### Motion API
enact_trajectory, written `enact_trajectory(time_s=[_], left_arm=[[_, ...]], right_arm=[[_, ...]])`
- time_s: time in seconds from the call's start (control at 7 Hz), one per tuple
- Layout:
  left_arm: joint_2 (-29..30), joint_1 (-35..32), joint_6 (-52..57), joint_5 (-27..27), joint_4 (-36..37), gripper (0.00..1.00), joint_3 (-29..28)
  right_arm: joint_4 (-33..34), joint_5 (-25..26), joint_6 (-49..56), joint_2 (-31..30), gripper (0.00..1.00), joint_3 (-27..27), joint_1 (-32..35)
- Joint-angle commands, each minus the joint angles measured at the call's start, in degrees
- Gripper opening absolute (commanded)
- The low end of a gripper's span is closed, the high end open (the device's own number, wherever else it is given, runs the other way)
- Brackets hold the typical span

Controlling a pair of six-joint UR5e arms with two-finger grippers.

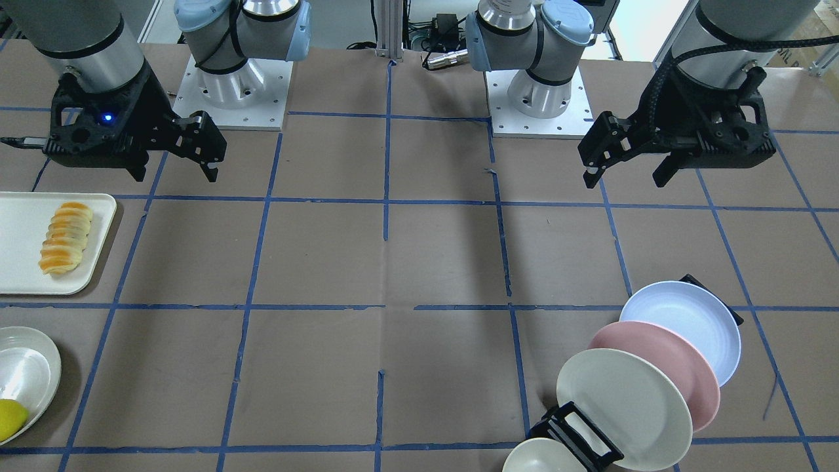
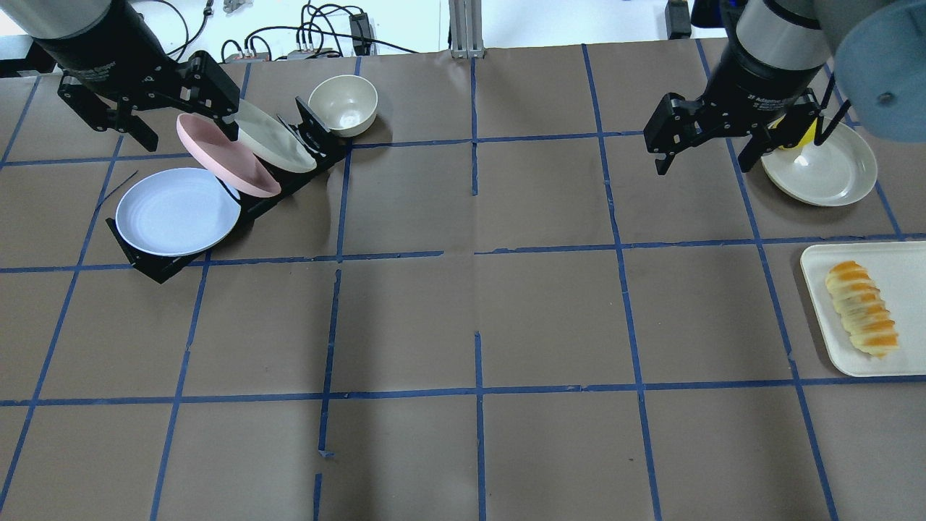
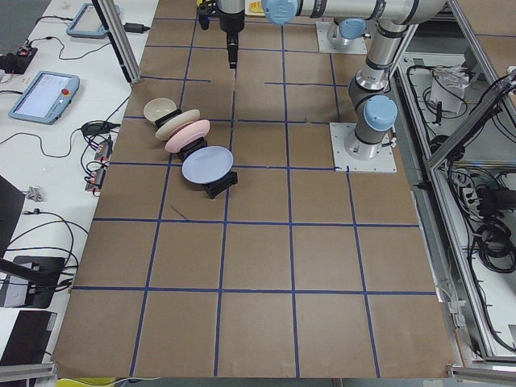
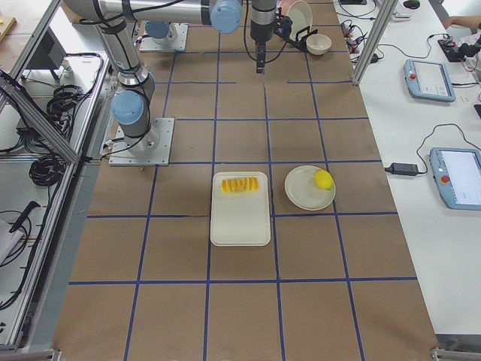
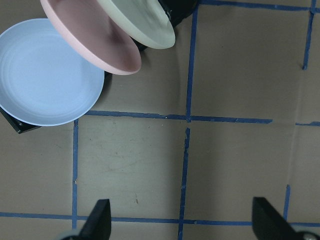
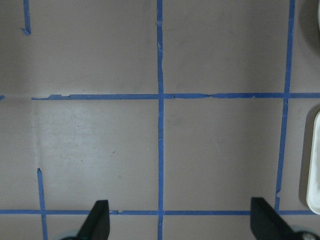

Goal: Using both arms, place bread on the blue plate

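Plates [image 2: 177,211]: four. Bowl [image 2: 343,105], tray [image 2: 904,289], bread [image 2: 862,309], lemon [image 4: 323,179], rack [image 1: 577,436]: one each. Arms [image 2: 767,43]: two.

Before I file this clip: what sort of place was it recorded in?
Most likely a robotics lab workcell, not a real kitchen: a left arm and right arm bolted to a table gridded in blue tape, with touchscreen pendants on a white side bench.
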State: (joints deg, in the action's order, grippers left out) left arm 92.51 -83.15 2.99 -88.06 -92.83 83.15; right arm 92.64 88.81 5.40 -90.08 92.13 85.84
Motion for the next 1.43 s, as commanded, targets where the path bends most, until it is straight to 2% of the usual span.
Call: enact_trajectory(time_s=[0.0, 0.14, 0.29, 0.57, 0.86, 1.0, 1.14, 1.29], left_arm=[[0.0, 0.0, 0.0, 0.1, -0.1, 1.00, 0.1], [0.0, 0.0, 0.0, 0.0, 0.0, 1.00, 0.1], [0.0, 0.0, 0.0, 0.0, -0.1, 1.00, 0.1], [0.0, 0.0, 0.2, 0.0, -0.1, 1.00, 0.2], [0.0, 0.3, 0.3, -0.1, 0.0, 1.00, 0.2], [0.0, 0.7, 1.3, -0.4, -0.1, 1.00, 0.3], [-0.2, 2.6, 9.8, -0.8, 0.5, 1.00, 0.3], [-0.1, 8.2, 13.8, -0.8, 0.5, 1.00, 0.2]], right_arm=[[5.2, -0.8, 11.6, 0.0, 0.98, 4.8, -10.2], [6.1, -0.7, 12.8, 0.0, 0.99, 6.3, -15.5], [9.9, 0.2, 19.7, 2.3, 0.98, 8.3, -19.3], [17.4, 0.8, 22.8, 8.7, 1.00, 13.0, -27.0], [17.7, 0.3, 23.2, 13.4, 1.00, 13.2, -29.6], [19.5, 1.2, 28.6, 16.2, 1.00, 12.6, -30.1], [22.9, 6.1, 35.9, 18.6, 0.99, 13.3, -30.4], [22.5, 6.6, 37.0, 18.7, 0.99, 13.4, -31.3]])
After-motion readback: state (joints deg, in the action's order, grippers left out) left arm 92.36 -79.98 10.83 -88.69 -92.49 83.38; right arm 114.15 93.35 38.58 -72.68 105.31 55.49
